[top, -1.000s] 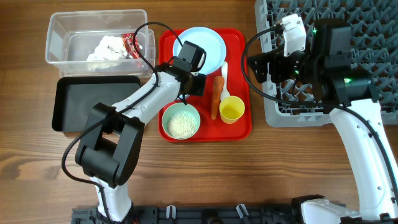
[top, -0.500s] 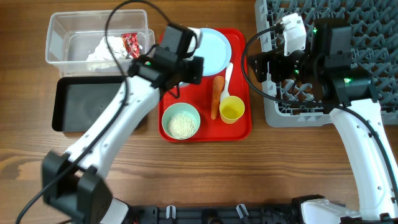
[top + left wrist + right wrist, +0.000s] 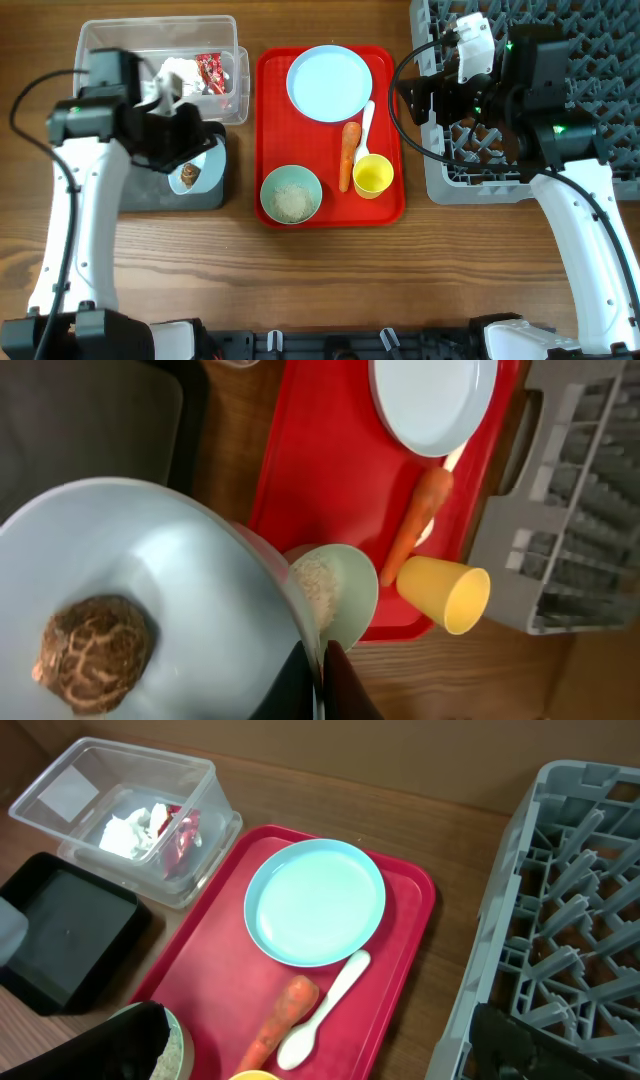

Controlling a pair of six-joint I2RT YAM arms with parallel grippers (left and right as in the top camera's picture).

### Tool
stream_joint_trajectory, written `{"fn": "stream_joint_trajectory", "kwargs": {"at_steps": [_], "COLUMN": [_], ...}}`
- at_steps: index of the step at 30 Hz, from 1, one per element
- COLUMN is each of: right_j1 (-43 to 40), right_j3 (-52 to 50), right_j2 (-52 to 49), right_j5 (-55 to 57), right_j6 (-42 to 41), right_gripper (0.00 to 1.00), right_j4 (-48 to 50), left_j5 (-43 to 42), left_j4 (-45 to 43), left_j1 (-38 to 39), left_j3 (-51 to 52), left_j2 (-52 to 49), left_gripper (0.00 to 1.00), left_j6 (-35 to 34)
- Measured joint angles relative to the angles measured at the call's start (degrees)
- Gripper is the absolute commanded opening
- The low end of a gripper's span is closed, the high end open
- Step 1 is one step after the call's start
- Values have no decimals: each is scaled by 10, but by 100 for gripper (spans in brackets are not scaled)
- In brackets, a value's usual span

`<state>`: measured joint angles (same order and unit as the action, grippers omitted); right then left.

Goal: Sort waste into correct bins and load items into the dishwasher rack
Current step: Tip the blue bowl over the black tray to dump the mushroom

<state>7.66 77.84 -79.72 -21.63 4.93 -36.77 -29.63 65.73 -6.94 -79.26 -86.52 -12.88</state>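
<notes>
Dishwasher rack (image 3: 615,40) cropped at top right edge

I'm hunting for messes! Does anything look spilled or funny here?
Nothing looks spilled. One funny sight: the left pincer holds a pale blue bowl with a brown lump inside, up over the black bin, away from the red tray.

You see a flat red plastic tray (image 3: 275,130), a pale blue round plate (image 3: 328,82), an orange carrot (image 3: 347,155), a small yellow cup (image 3: 373,177), and a brown, crackle-patterned lump (image 3: 95,650) in a pale blue bowl (image 3: 200,590).
</notes>
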Motion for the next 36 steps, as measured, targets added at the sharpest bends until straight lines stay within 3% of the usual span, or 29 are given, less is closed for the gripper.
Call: {"fn": "stream_joint_trajectory", "kwargs": {"at_steps": [8, 13, 17, 23, 29, 36], "right_j1": [0, 0, 0, 0, 0, 0], "right_j3": [0, 0, 0, 0, 0, 0], "right_j2": [0, 0, 0, 0, 0, 0], "right_j5": [0, 0, 0, 0, 0, 0], "right_j6": [0, 0, 0, 0, 0, 0], "right_gripper": [100, 100, 100, 100, 99, 100], "right_j4": [0, 0, 0, 0, 0, 0], "left_j5": [-211, -352, -431, -546, -579, -587], "left_j4": [-68, -153, -194, -242, -242, -243], "left_j1": [-155, -243, -269, -274, -274, -274], "left_j3": [76, 163, 204, 215, 215, 215], "left_j2": [-13, -41, -75, -137, -138, -138], "left_gripper": [4, 4, 4, 4, 4, 4], "left_j6": [113, 148, 156, 158, 145, 26]}}
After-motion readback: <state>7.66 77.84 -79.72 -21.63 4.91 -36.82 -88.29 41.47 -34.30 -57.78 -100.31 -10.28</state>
